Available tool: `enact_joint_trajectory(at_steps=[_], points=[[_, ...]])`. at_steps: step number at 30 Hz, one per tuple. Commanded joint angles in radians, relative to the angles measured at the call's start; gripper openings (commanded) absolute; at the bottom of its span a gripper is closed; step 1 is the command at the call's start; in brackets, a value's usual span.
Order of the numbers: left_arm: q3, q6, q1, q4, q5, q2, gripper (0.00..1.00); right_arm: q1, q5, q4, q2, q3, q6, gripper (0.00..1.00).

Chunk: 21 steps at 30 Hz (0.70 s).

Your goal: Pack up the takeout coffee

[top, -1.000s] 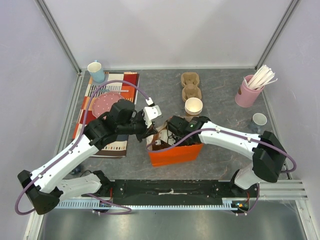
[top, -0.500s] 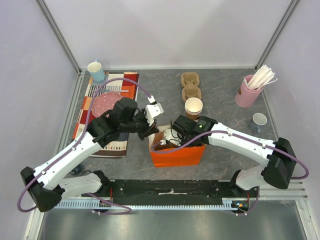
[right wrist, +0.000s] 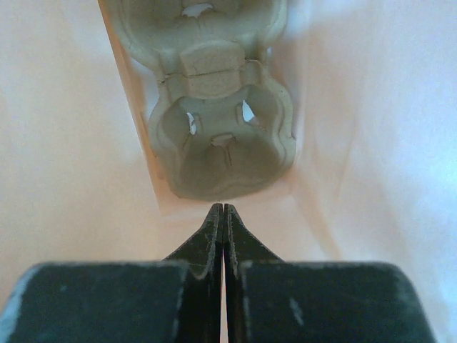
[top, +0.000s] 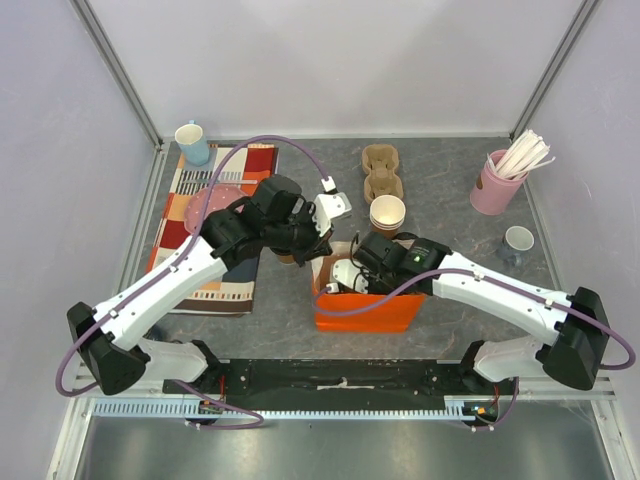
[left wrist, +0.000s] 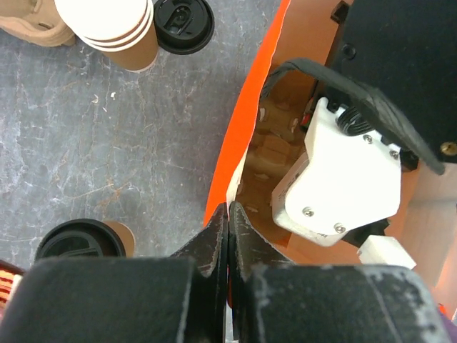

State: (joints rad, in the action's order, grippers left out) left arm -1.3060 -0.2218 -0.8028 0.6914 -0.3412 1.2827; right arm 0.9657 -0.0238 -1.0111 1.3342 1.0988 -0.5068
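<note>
Here our left claw (left wrist: 228,214) is pressed fully shut. It seems to pinch the rim of the orange bag (top: 365,312) at the bag's left end. In the wrist view the thin orange edge runs straight into the tips, though we cannot quite make out the paper between them.

Our right claw (right wrist: 223,213) is shut too, its tips meeting with nothing between them. It hangs inside the bag, pointing down at a pulp carrier (right wrist: 214,143) that lies on the bag's floor. The tips sit just above the carrier's near cup well, and we see no contact.

The coffee (left wrist: 82,243) stands upright on the grey table outside the bag, its black lid on. In the left wrist view it sits to the lower left of the shut fingers, near them but not touching. The bag's wall stands between it and the right claw. From above it is mostly hidden under the left wrist.

Farther along the table in that wrist view, a stack of cups (left wrist: 114,28) stands with a loose lid (left wrist: 184,21) just beside it, both well apart from the coffee.
</note>
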Motion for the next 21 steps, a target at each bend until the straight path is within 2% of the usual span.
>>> enact_joint_trajectory(at_steps=[1,4,9,14,21], points=[[-0.1,-0.175,-0.001,0.126,0.042,0.038,0.02,0.001,-0.005,0.054,-0.035,-0.019,0.019,0.0],[-0.105,-0.252,-0.001,0.146,0.073,0.026,0.02,0.004,0.001,0.089,-0.027,-0.028,0.076,0.0],[-0.085,-0.329,0.001,0.172,0.054,0.033,0.02,0.004,-0.074,0.114,-0.036,-0.04,0.143,0.0],[-0.102,-0.358,-0.003,0.146,0.079,0.066,0.02,0.013,-0.067,0.074,-0.07,-0.065,0.192,0.0],[-0.121,-0.399,-0.001,0.12,0.012,0.09,0.02,0.022,-0.064,0.005,-0.115,-0.031,0.244,0.0]])
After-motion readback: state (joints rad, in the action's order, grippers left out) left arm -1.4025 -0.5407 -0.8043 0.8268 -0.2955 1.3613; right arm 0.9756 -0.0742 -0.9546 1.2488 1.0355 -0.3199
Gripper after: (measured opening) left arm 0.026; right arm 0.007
